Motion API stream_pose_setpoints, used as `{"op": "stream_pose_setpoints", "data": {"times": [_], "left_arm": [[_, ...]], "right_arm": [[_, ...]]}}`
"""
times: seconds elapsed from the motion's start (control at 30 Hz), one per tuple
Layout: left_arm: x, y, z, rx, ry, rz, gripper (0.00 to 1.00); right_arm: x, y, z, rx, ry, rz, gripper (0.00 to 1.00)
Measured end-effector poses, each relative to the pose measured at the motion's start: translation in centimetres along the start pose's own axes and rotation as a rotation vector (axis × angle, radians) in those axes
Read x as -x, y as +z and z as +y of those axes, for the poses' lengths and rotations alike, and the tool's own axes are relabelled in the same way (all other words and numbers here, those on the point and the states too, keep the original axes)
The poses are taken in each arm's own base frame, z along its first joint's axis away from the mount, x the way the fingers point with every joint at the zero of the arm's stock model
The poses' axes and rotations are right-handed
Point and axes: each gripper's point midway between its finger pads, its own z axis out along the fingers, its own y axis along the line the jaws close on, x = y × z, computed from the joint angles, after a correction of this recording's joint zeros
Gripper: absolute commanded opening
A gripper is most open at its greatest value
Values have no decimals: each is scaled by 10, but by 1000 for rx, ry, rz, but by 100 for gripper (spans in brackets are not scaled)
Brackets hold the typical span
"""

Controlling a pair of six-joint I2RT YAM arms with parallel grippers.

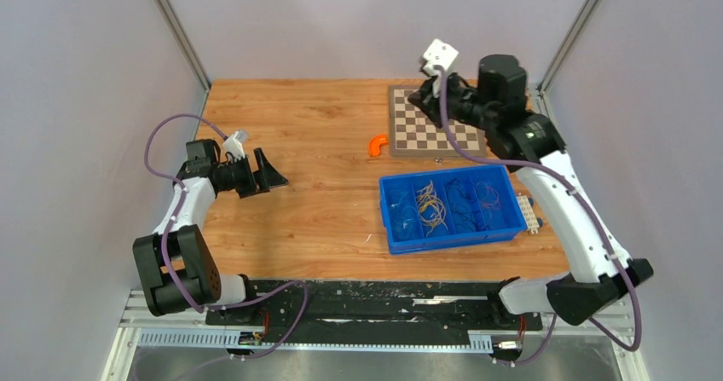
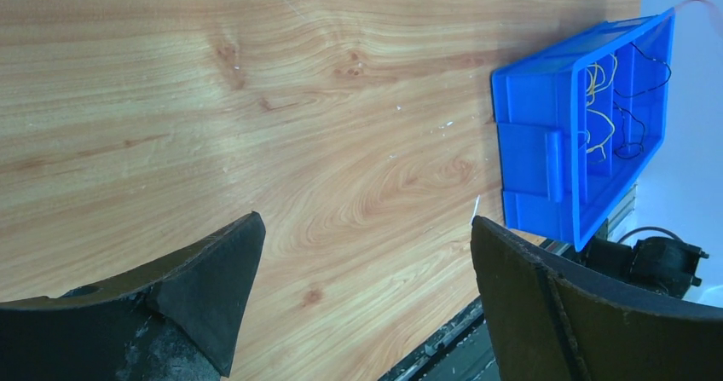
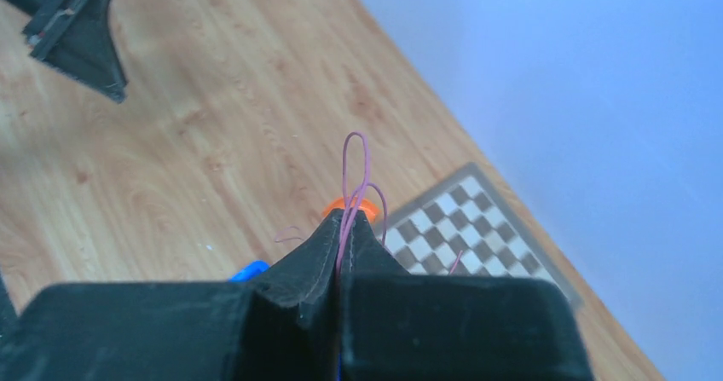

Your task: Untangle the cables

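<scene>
Several thin cables lie in the compartments of a blue bin (image 1: 392, 236): yellow strands (image 1: 432, 206), bluish ones (image 1: 465, 198) and a reddish one (image 1: 488, 195). My right gripper (image 1: 416, 100) is raised over the checkerboard's far left corner. In the right wrist view it (image 3: 348, 219) is shut on a thin purple cable (image 3: 354, 155) that loops out past the fingertips. My left gripper (image 1: 273, 176) is open and empty over bare wood at the left; it also shows in the left wrist view (image 2: 367, 219). That view shows the bin (image 2: 533, 155) with yellow (image 2: 597, 125) and black (image 2: 635, 134) cables.
A checkerboard (image 1: 430, 129) lies behind the bin, and an orange curved piece (image 1: 376, 145) lies just left of it. A white connector strip (image 1: 530, 213) lies at the bin's right side. Grey walls close in the table on three sides.
</scene>
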Motion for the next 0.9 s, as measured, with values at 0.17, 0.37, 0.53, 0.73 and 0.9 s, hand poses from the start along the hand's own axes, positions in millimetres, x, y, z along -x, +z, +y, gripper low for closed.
{"op": "stream_pose_setpoints", "data": {"times": [0.17, 0.37, 0.53, 0.73, 0.9], "left_arm": [[0, 0, -2, -8, 1, 0, 100], [0, 0, -3, -15, 1, 0, 100], [0, 0, -3, -15, 4, 1, 100], [0, 0, -3, -15, 8, 1, 100], [0, 0, -3, -16, 9, 1, 100]], "right_arm": [[13, -61, -39, -155, 4, -27, 0], [4, -107, -64, -290, 14, 8, 0], [-23, -132, -79, -379, 45, 88, 0], [-59, -153, -86, -449, 59, 183, 0], [-110, -175, -94, -505, 78, 297, 0]]}}
